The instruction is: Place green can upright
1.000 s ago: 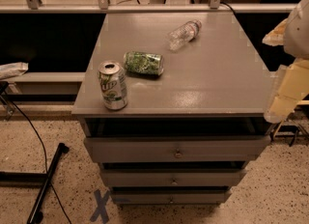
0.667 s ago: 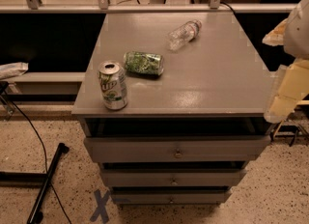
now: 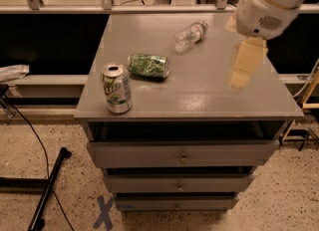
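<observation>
Camera view, sole view on record: the green can lies on its side on the grey cabinet top, in the left half of the surface and roughly midway between front and back edges. Its long axis runs left to right, and its silver-rimmed ends face the sides. It is not upright. Just in front of it and to its left, near the front left corner, a paler white-and-green can stands upright with its opened top facing up. The two cans are close, but no contact between them can be confirmed. Further back, right of centre, a clear plastic bottle lies on its side at a slant, well apart from both cans. The gripper hangs from the white arm housing at upper right, above the right-hand part of the cabinet top. It is well apart from the green can and touches none of the three items. A pale, cream-coloured part pointing downward is visible, and the gripper is spread wide open. Below the top, the cabinet front shows stacked drawers, the uppermost standing slightly proud. On the speckled floor before the cabinet is a blue X mark, and a black stand leg with a cable lies at left.
</observation>
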You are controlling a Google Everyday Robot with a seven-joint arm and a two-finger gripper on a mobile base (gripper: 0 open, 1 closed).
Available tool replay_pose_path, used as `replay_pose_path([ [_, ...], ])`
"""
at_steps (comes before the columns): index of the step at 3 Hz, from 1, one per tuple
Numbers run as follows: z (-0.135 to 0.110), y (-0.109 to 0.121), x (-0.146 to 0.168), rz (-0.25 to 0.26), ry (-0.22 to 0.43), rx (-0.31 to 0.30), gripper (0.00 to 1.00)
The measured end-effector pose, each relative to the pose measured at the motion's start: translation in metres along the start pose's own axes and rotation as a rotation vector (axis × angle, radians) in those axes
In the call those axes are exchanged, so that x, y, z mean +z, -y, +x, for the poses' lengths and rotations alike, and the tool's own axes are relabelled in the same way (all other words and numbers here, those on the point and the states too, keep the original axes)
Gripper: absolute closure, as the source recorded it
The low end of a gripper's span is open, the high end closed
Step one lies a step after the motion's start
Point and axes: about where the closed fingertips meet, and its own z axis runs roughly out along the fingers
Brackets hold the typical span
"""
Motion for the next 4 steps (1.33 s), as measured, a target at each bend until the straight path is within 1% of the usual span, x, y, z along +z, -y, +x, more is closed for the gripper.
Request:
replay_pose_path([
  [1,-0.064,0.038,0.044,-0.031,0.022,-0.070,0.00],
  [2,-0.123,0.063,0.089,-0.066,0.015,-0.112,0.00],
  [3,-0.162,0.080,0.124,-0.094,0.003,-0.111,0.00],
  [4,-0.188,0.092,0.146,-0.112,-0.005,-0.092,0.00],
])
